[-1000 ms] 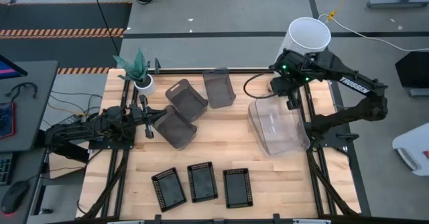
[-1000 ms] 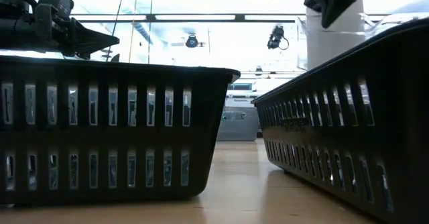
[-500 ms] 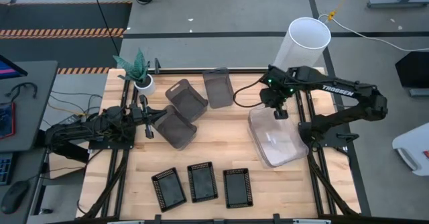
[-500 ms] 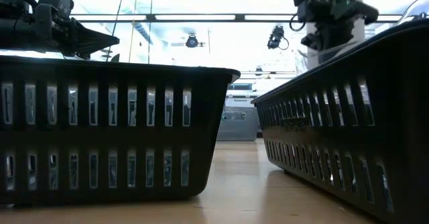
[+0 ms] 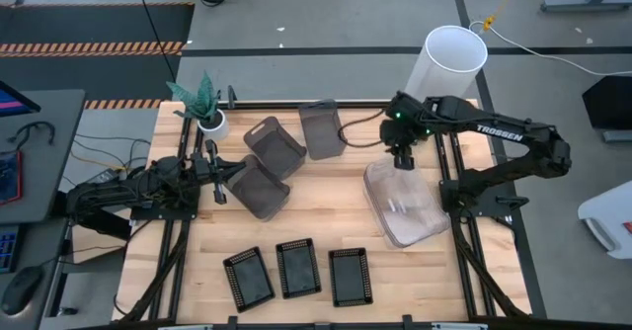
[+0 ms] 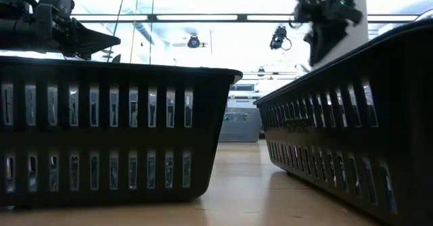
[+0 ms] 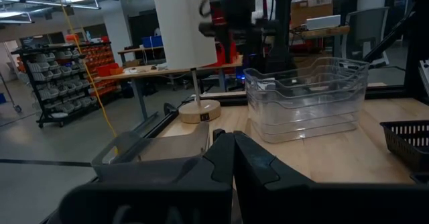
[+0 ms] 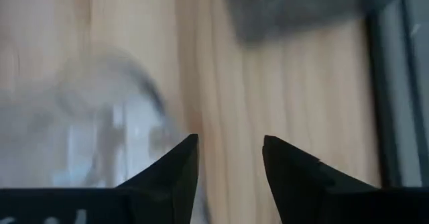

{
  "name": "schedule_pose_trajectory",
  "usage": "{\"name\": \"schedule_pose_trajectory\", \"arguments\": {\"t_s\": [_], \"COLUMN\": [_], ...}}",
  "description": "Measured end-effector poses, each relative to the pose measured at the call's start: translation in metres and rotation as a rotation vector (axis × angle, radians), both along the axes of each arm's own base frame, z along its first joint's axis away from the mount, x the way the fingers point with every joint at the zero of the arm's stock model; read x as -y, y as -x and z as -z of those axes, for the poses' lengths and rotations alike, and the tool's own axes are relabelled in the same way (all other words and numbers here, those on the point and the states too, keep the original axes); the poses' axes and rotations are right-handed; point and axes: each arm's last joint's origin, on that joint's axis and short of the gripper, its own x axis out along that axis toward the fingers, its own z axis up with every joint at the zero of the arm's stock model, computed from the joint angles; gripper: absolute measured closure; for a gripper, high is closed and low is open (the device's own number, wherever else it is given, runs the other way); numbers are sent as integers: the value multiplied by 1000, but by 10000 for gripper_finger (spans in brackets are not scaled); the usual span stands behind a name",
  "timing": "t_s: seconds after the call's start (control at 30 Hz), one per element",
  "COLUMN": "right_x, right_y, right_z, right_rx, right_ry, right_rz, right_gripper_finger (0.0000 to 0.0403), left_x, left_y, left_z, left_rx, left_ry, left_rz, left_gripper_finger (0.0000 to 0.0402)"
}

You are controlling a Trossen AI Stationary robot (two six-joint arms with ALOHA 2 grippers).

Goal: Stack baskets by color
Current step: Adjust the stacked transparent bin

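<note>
Three clear baskets [image 5: 407, 204] sit nested in one stack at the table's right, also seen as a clear stack [image 7: 305, 98] in the left wrist view. My right gripper [image 5: 403, 160] hovers open just over the stack's far rim [image 8: 100, 110], its fingers pointing steeply down with nothing between them [image 8: 230, 140]. Three smoky-grey baskets [image 5: 275, 147] [image 5: 321, 127] [image 5: 259, 187] lie loose at the far middle. Three black mesh baskets [image 5: 297, 268] stand in a row by the near edge. My left gripper [image 5: 214, 177] rests shut at the table's left.
A tall white cylinder [image 5: 449, 63] stands on the table at its far right corner, close behind my right arm. A small potted plant [image 5: 204, 108] stands at the far left corner. Bare wood lies between the grey baskets and the clear stack.
My right gripper has come down and moved toward the table's left, rolling its wrist. The clear basket it carried tilted above the stack has sunk and levelled out, and now sits nested in the clear baskets below.
</note>
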Motion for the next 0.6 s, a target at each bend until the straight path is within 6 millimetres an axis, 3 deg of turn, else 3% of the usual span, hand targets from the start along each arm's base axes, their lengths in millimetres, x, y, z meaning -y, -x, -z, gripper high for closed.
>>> {"name": "schedule_pose_trajectory", "arguments": {"t_s": [0.3,0.47,0.6], "right_x": [11,-1,-18], "right_y": [-30,-33,-28], "right_z": [-29,-19,-2], "right_rx": [442,532,617], "right_ry": [50,-79,-78], "right_rz": [55,9,4], "right_gripper_finger": [233,233,233], "left_x": [0,0,0], "left_y": [0,0,0], "left_z": [0,0,0], "left_rx": [0,0,0], "left_ry": [0,0,0], "left_rz": [0,0,0], "left_gripper_finger": [395,395,395]}}
